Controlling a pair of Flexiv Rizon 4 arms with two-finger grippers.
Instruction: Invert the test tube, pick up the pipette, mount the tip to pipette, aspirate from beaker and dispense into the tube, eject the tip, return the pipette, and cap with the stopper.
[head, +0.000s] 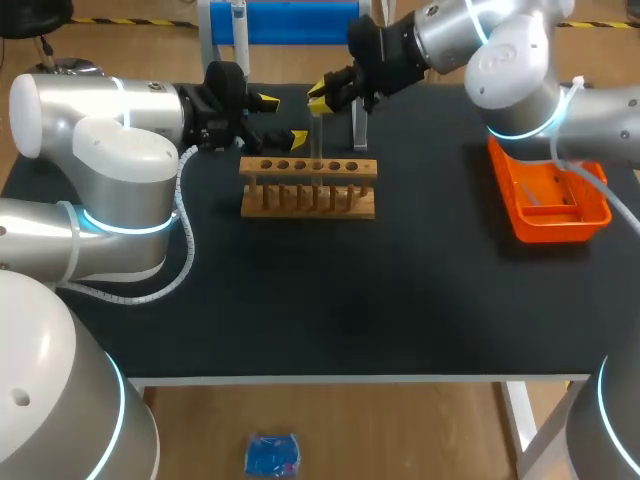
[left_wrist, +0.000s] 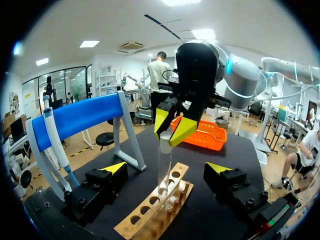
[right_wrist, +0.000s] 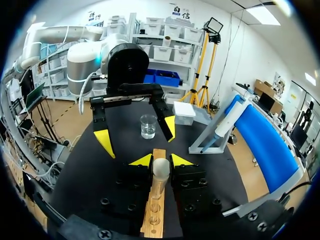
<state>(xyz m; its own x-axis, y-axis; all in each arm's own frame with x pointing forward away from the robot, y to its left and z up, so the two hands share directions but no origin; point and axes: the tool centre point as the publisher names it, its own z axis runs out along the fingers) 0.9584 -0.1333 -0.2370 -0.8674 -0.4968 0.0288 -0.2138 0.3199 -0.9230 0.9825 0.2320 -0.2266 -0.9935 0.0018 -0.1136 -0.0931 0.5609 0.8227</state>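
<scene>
A clear test tube stands upright with its lower end at a hole of the wooden rack. My right gripper is shut on the tube's upper end, seen from the left wrist as yellow tips pinching the tube. Just to the left of the rack, my left gripper is open, its fingers well apart and just short of the tube without touching it. The pipette hangs on the blue stand. A glass beaker sits beyond the rack.
An orange tray lies at the right of the table. A small white box stands near the beaker. The blue stand's legs rise just behind the rack. The black tabletop stretches in front of the rack.
</scene>
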